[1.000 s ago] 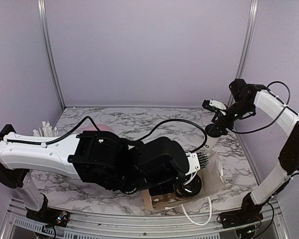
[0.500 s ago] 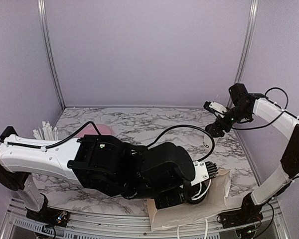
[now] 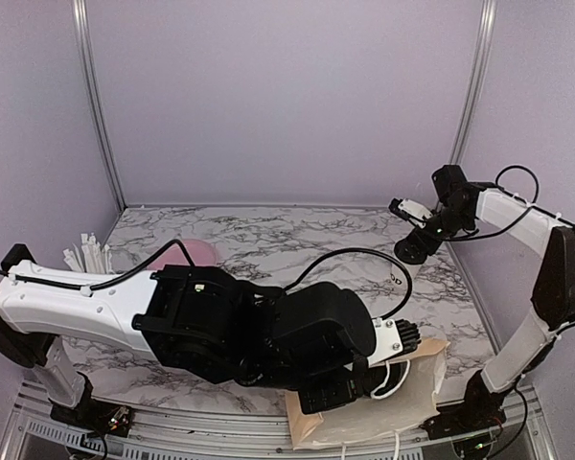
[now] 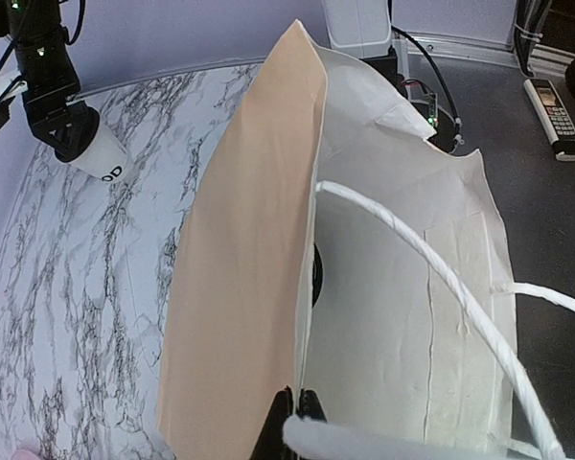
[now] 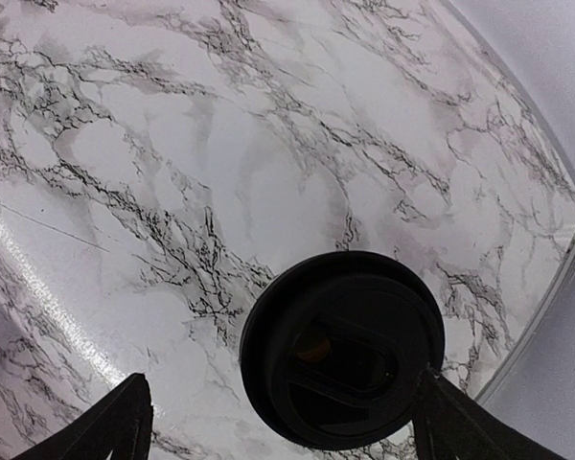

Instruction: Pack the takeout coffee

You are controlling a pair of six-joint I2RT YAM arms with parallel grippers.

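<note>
Looking down from overhead, we see the left arm sprawled across the near half of the table (image 3: 268, 235), its bulk hiding much of the bag (image 3: 417, 383) at the near edge, right of centre. Our left wrist view fills that gap: the left gripper (image 4: 292, 422) is pressed together on the bag's rim, and the mouth gapes toward the camera, showing the cream inside and a white handle (image 4: 412, 244) looping across it. A dark curved sliver shows deep in the fold; we cannot tell what it is. That same view catches the right gripper (image 4: 69, 129) over the cup (image 4: 105, 158) at the far right of the table, well apart from the bag, with the cup's white side and black lettering plain. From overhead the cup almost melts into the marble. Our right wrist view shows only the lid (image 5: 343, 350) from above, between spread fingers (image 5: 120, 426): one stands clear of it, the other at its edge, nothing pinched. White straws (image 3: 86, 254) appear only overhead, at the left.
</note>
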